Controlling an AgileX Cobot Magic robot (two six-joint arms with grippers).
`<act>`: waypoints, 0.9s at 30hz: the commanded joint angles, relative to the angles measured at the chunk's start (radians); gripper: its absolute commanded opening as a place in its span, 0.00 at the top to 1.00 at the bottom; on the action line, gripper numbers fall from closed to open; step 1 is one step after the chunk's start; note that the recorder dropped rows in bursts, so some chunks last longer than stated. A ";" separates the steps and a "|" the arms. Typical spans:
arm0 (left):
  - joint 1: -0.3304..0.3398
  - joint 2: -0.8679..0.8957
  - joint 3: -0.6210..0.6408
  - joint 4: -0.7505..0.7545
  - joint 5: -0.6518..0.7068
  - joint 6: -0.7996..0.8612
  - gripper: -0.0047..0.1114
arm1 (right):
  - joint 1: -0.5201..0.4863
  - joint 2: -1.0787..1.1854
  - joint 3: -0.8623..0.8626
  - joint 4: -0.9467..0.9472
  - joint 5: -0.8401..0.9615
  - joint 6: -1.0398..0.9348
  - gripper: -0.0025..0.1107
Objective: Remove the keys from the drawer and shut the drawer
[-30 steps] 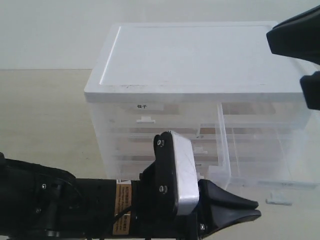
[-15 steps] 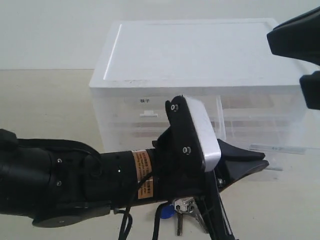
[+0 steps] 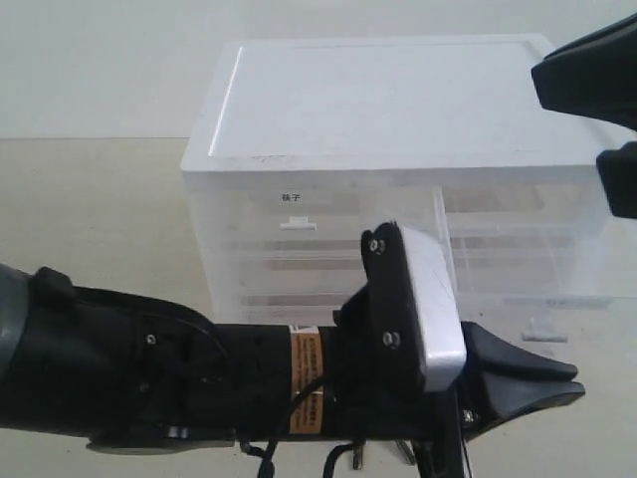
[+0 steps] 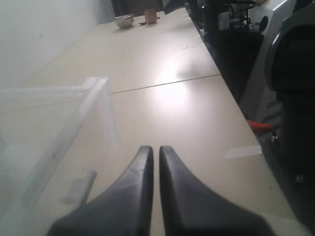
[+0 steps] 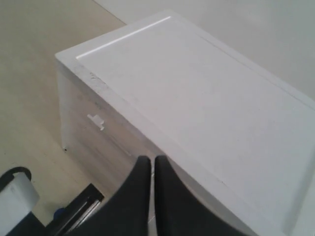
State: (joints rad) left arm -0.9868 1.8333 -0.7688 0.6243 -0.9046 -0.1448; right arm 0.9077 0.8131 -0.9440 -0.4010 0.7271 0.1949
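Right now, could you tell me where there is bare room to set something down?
The cabinet's white top is bare; so is the table left of it in the exterior view. In front, the open drawer and left arm crowd it.

End effector (image 4: 156, 149) pinched together beside the drawer (image 4: 100, 101) (translucent wall).

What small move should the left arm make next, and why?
Probably bring the left claw against the drawer and push it in: the drawer stands pulled out, and the claw, shut and empty, sits near its front.
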 commanded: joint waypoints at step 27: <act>-0.280 -0.189 0.098 -1.131 -0.212 1.036 0.92 | 0.003 -0.004 0.077 -0.326 0.074 0.310 0.98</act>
State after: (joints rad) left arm -1.2398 1.7172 -0.7373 -0.4838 -1.0107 0.9152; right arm 0.9077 0.8131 -0.9022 -0.6064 0.7829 0.3896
